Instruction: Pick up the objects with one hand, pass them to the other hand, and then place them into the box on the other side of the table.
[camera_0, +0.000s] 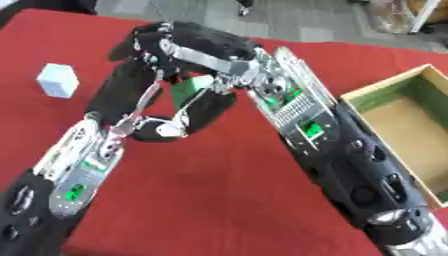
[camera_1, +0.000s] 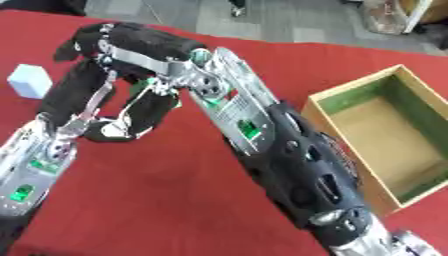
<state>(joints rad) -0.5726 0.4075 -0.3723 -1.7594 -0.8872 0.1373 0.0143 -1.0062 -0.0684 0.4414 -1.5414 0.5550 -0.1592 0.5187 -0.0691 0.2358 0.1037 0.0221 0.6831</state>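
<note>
Grey floor (camera_0: 289, 20) — red table (camera_0: 219, 200).

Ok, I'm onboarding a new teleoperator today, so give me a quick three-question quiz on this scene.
1. True or false: the white cube lies inside the wooden box.
2. The wooden box stands on the robot's: A) left B) right C) near centre.
3. Fill in: the small thing between the left hand and the right hand is coloured ___.
Key: 1 false; 2 B; 3 green.
</note>
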